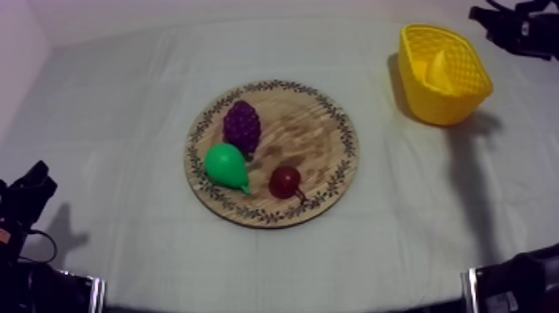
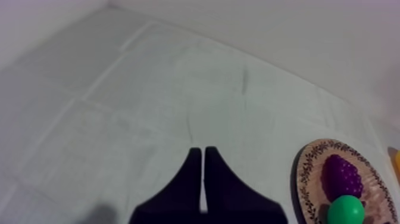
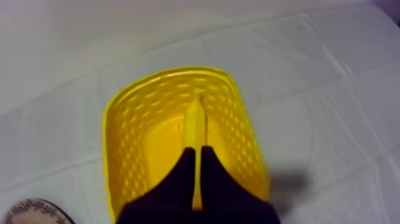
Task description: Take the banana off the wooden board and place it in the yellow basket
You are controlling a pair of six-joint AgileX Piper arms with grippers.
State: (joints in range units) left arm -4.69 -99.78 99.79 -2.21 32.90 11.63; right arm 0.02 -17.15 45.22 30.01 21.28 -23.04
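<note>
Black fingers of the right tool [image 3: 197,154] lie together, empty, over the yellow lattice basket [image 3: 126,140], where the yellow toy banana [image 3: 194,119] already lies, off the round wooden board [image 1: 320,137]; placing looks done, so next comes only retreating, the left tool [image 2: 202,154] likewise closed.

No word, label, brand, number or sign can be read anywhere in these views. The clearest marking is the band of small dark leaves that runs round the rim of the wooden board [image 1: 274,85], and that is ornament, not lettering.
</note>
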